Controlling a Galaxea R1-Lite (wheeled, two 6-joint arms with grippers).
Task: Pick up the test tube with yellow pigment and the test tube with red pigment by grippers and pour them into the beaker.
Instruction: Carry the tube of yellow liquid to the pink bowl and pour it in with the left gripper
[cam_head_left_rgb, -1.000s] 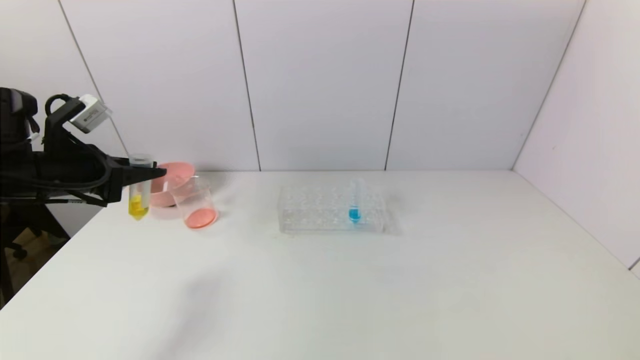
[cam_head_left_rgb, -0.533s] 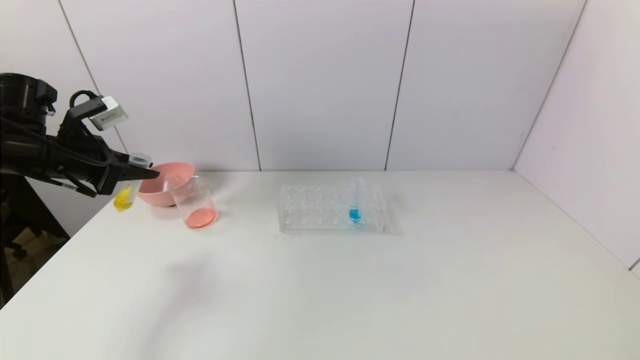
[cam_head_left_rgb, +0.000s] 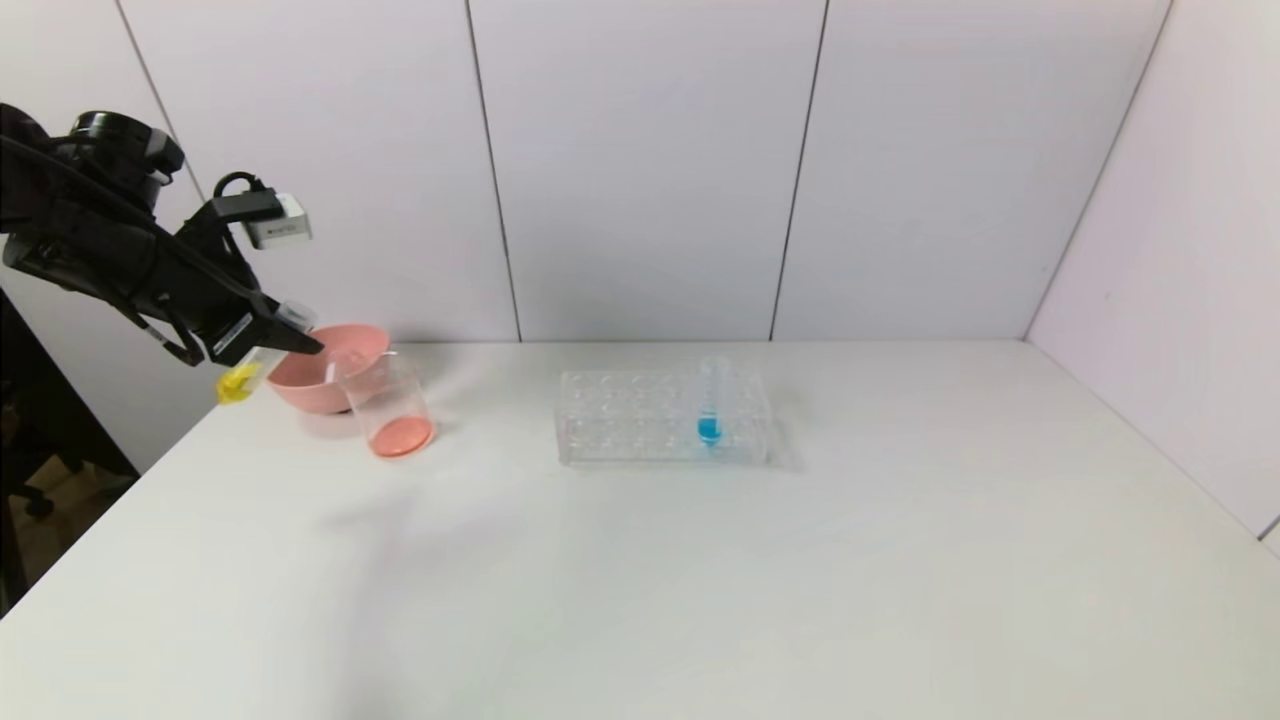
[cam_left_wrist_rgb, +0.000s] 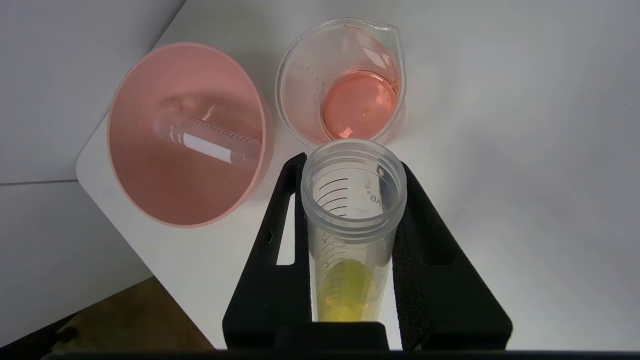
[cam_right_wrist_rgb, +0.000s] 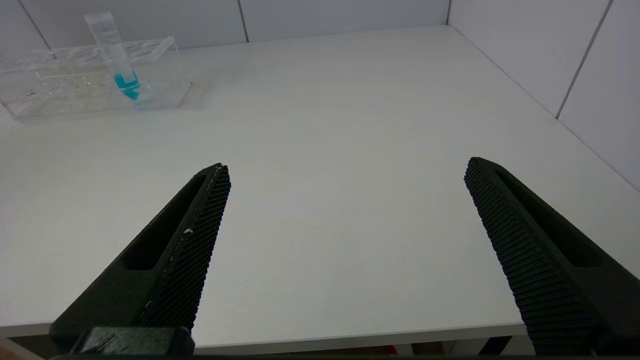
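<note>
My left gripper (cam_head_left_rgb: 290, 335) is shut on the test tube with yellow pigment (cam_head_left_rgb: 243, 378), above the table's far left corner. The tube is tilted, its open mouth up toward the beaker (cam_head_left_rgb: 390, 405) and its yellow end down to the left. In the left wrist view the fingers (cam_left_wrist_rgb: 280, 240) clamp the tube (cam_left_wrist_rgb: 350, 220) just short of the beaker (cam_left_wrist_rgb: 300, 100), which holds red-orange liquid. No tube with red liquid shows. An empty clear tube (cam_left_wrist_rgb: 207, 142) lies in the pink bowl (cam_left_wrist_rgb: 165, 200). My right gripper (cam_right_wrist_rgb: 346, 164) is open and empty over the table's near edge.
The pink bowl (cam_head_left_rgb: 300, 390) stands right behind the beaker at the back left. A clear many-holed rack (cam_head_left_rgb: 620, 425) with a blue-liquid tube (cam_head_left_rgb: 710, 405) stands at mid table and also shows in the right wrist view (cam_right_wrist_rgb: 60, 95). White wall panels close the back and right.
My left gripper has turned, tilting the yellow tube from upright to slanted, its mouth toward the beaker and its yellow end swung left. Beaker, bowl and rack have not moved.
</note>
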